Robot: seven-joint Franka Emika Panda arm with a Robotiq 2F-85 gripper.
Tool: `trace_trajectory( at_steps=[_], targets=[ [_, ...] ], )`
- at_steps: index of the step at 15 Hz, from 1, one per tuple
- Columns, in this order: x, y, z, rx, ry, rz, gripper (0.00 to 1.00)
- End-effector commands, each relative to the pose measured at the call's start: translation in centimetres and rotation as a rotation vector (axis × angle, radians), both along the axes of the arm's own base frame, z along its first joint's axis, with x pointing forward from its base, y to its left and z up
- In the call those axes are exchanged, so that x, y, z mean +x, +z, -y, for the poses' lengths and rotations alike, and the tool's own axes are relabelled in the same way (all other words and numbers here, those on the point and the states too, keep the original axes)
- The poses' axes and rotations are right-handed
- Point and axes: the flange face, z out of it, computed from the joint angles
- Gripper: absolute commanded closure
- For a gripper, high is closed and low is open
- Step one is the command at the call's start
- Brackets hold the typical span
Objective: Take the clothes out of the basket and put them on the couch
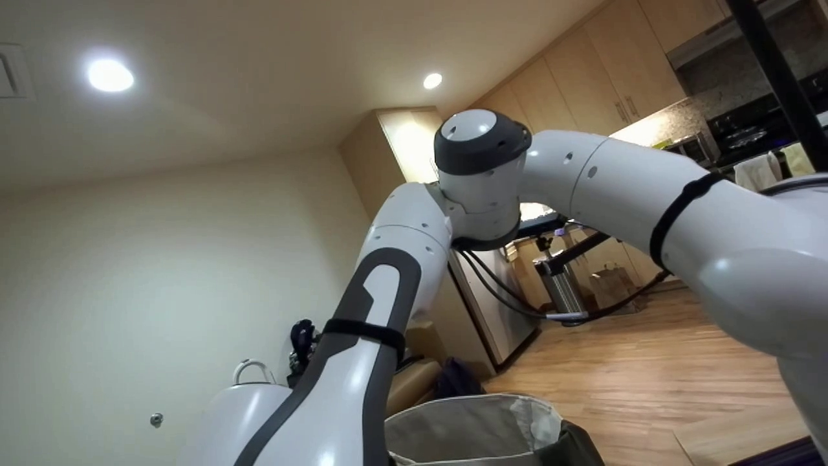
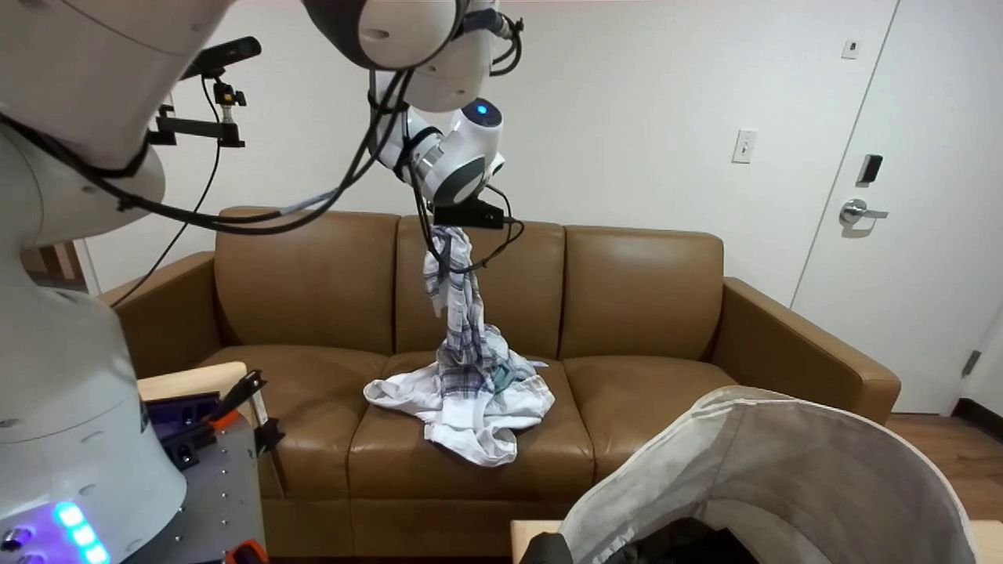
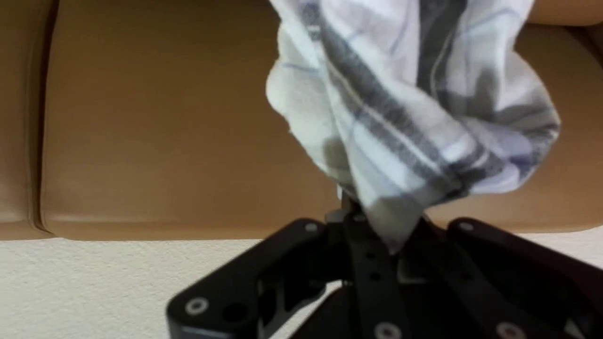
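My gripper (image 3: 391, 212) is shut on a white and grey-blue plaid cloth (image 3: 400, 108), which partly covers the fingertips. In an exterior view the plaid cloth (image 2: 464, 321) hangs from the gripper, whose fingers are hidden there. Its lower end reaches a heap of white clothes (image 2: 470, 427) with a teal patch on the middle seat of the brown couch (image 2: 642, 298). The couch (image 3: 165, 132) also fills much of the wrist view. The pale grey-white basket (image 2: 838, 462) stands in front of the couch with dark clothing (image 2: 686, 544) inside. The basket (image 1: 466, 424) also shows in an exterior view; its contents are mostly hidden there.
A light wooden surface (image 2: 533, 536) lies under the basket. The couch armrest (image 2: 807, 345) is behind the basket. Loose cables (image 2: 313, 205) hang along the arm. A camera on a stand (image 2: 223, 59) and tools (image 2: 196, 423) are near the robot base. A white wall (image 2: 627, 117) stands behind the couch.
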Motion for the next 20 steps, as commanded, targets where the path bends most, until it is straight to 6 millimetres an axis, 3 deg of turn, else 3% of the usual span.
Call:
trace_trajectory(
  at_steps=[1,7,11,12,14,18,20],
  targets=[
    [0.9,-0.1,0.7,-0.069,-0.146,0.018,0.95],
    [-0.8,-7.1,3.2,-0.183,-0.385,0.008,0.95],
    [-3.2,-13.8,3.2,-0.338,-0.463,-0.136,0.95],
    [-3.7,-15.6,2.2,-0.377,-0.473,-0.176,0.95],
    [-5.9,-19.1,-2.1,-0.447,-0.461,-0.289,0.95],
    [-8.8,-21.2,-10.4,-0.408,-0.322,-0.386,0.95],
    [-8.7,-22.0,-12.3,-0.417,-0.284,-0.37,0.95]
  ],
)
